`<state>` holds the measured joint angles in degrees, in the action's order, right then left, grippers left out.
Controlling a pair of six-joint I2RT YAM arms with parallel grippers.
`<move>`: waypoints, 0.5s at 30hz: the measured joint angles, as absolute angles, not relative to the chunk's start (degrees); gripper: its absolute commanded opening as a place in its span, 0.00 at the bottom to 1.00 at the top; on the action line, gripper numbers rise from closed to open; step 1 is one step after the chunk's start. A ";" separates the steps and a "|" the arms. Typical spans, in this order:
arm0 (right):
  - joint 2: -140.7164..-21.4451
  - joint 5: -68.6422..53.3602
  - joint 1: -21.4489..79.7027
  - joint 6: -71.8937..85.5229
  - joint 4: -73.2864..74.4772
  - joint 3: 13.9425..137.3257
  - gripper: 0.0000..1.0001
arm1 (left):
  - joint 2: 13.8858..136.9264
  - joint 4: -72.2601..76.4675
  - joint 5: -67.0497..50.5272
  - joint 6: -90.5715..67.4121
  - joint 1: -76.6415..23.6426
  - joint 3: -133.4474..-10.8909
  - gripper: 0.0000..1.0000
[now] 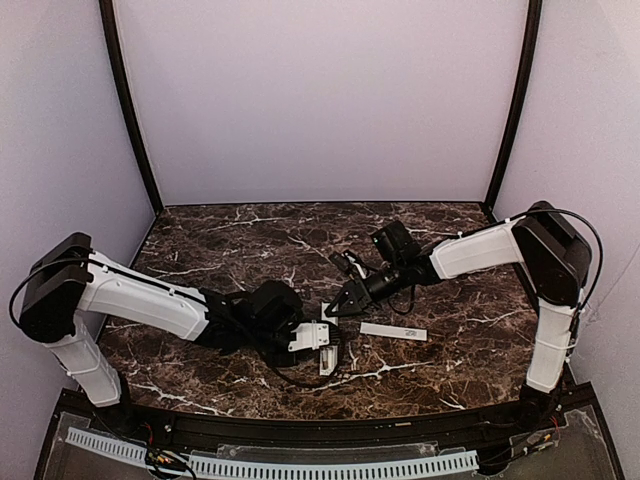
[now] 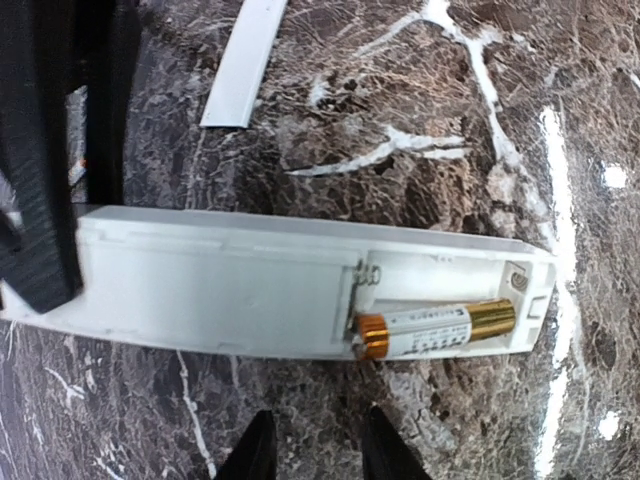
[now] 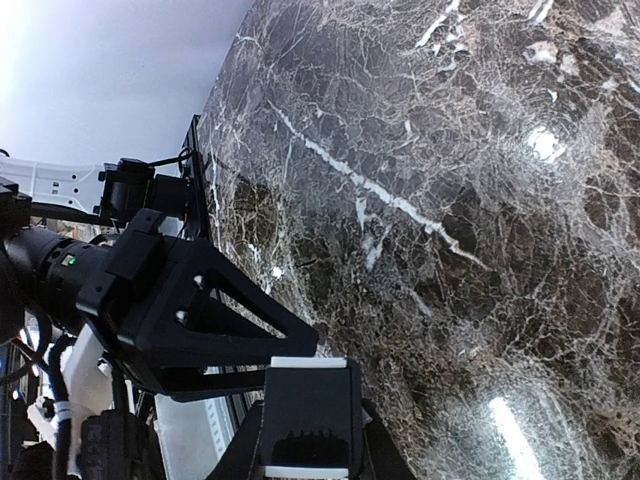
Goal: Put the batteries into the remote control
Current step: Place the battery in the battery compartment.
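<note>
The remote control (image 2: 220,290) lies flat on the marble with its back up and its battery bay uncovered at the right end. One battery (image 2: 440,328), gold-ended with a white label, sits in the bay's near slot; the far slot is bare. My left gripper (image 2: 320,455) hovers just short of the remote's near edge, open, with only marble between its fingertips. My right gripper (image 3: 305,450) is shut on the remote's dark end (image 3: 305,410). From above, the right gripper (image 1: 335,306) and the left gripper (image 1: 325,340) meet over the remote (image 1: 327,362) at mid-table.
The flat white cover strip (image 1: 393,331) lies to the right of the remote, and in the left wrist view the strip (image 2: 245,60) lies just beyond it. Dark veined marble (image 1: 230,240) spreads around, ringed by pale walls.
</note>
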<state>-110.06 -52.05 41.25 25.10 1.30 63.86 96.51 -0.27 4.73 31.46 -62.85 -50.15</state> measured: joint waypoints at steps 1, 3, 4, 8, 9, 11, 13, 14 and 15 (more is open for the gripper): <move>-110.06 -52.05 41.25 25.08 1.28 63.86 0.00 | 95.46 0.34 5.23 30.94 -62.83 -49.43 0.36; -110.06 -52.03 41.25 25.02 1.28 63.86 0.00 | 93.23 1.85 5.67 30.11 -62.52 -47.94 0.40; -110.06 -52.01 41.25 24.91 1.30 63.86 0.00 | 91.79 2.74 5.76 29.52 -62.41 -46.96 0.41; -110.06 -51.86 41.25 24.69 1.28 63.86 0.00 | 84.93 8.16 5.04 27.57 -61.98 -41.10 0.47; -110.06 -51.81 41.25 24.67 1.28 63.86 0.00 | 82.85 10.61 4.36 27.09 -61.87 -38.94 0.47; -110.06 -51.81 41.25 24.67 1.28 63.86 0.00 | 80.53 13.41 2.83 26.55 -61.87 -36.38 0.47; -110.06 -51.81 41.25 24.67 1.28 63.86 0.00 | 80.23 15.14 1.06 26.15 -61.87 -35.75 0.47; -110.06 -51.81 41.25 24.67 1.28 63.86 0.00 | 80.77 16.01 -0.12 25.93 -61.87 -35.92 0.47; -110.06 -51.83 41.25 24.67 1.28 63.86 0.00 | 81.49 16.47 -0.99 25.78 -61.87 -36.32 0.46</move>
<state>-110.06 -51.83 41.25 24.67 1.28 63.86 81.49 16.47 -0.99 25.78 -61.87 -36.32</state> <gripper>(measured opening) 0.211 0.471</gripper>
